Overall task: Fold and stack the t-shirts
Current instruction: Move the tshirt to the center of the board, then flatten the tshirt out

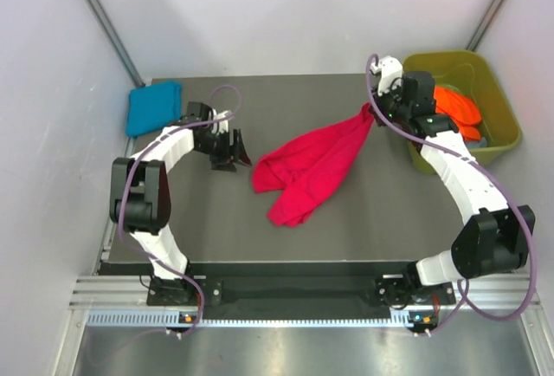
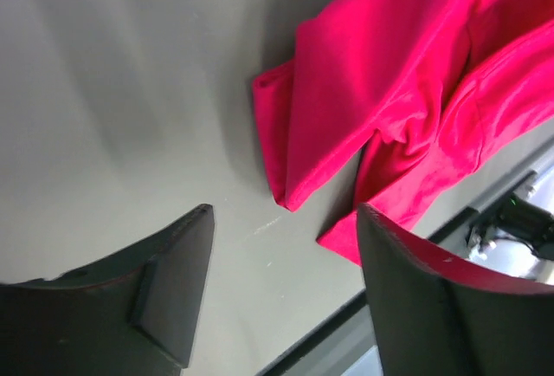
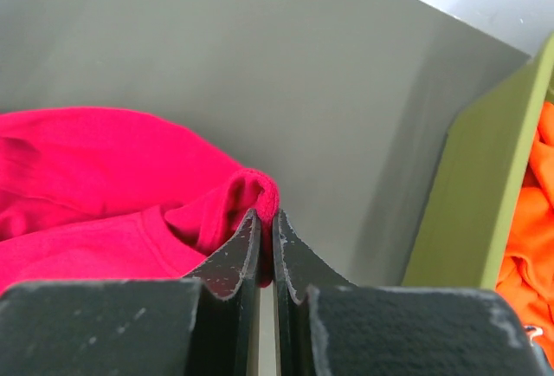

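Note:
A crimson-pink t-shirt (image 1: 310,165) lies crumpled on the dark table, stretched up to the right. My right gripper (image 1: 374,113) is shut on its upper right edge (image 3: 264,196) and holds it raised next to the tub. My left gripper (image 1: 228,156) is open and empty, just left of the shirt; in the left wrist view the shirt (image 2: 407,90) lies beyond the fingertips (image 2: 201,220). A folded teal-blue t-shirt (image 1: 153,106) lies at the table's far left corner. Orange t-shirts (image 1: 457,107) lie in the tub.
An olive-green plastic tub (image 1: 495,107) stands at the far right, and its wall (image 3: 472,185) is close to my right gripper. White walls enclose the table. A metal rail (image 1: 294,294) runs along the near edge.

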{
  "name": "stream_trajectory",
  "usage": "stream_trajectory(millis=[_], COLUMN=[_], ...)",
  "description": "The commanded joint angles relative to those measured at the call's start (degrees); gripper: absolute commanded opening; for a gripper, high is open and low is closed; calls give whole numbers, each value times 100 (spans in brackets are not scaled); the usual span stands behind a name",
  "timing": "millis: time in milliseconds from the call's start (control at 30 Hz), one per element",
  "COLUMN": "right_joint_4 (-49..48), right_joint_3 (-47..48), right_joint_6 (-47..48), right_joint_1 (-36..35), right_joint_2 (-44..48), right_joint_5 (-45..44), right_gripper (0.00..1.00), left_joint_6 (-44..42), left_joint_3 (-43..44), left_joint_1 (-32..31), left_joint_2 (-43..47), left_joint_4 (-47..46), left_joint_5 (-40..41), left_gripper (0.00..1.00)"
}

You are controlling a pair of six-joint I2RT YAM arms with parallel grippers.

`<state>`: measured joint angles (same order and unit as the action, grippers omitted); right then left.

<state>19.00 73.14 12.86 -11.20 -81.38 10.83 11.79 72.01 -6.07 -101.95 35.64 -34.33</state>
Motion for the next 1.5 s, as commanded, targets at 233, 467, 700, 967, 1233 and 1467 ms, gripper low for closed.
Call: stream_trajectory(millis=[233, 467, 700, 967, 1233, 1467], right_joint_4=[-362, -468, -608, -696, -819, -855], right_joint_3=[262, 253, 113, -37, 94, 735], right_joint_6=[-126, -310, -416, -460, -644, -1048], right_joint_1=[461, 707, 839, 874, 953, 962], right_joint_2=[-149, -308, -255, -97, 70, 263], right_joint_5=[227, 279, 323, 315, 376, 560], right_gripper=[0, 0, 0, 0, 0, 0], left_joint_6=[-54, -159, -256, -476, -1126, -2039], left_joint_3=[-327, -583, -65, 498, 1174, 2141], left_joint_1=[-202, -483, -712, -729, -712, -492], left_joint_2=[87, -17, -641, -985, 85, 1018], left_joint_4=[-224, -435, -435, -259, 284, 751], left_joint_5=[-365, -171, 31, 294, 900, 1420], left_gripper=[58, 59, 40, 6, 1, 0])
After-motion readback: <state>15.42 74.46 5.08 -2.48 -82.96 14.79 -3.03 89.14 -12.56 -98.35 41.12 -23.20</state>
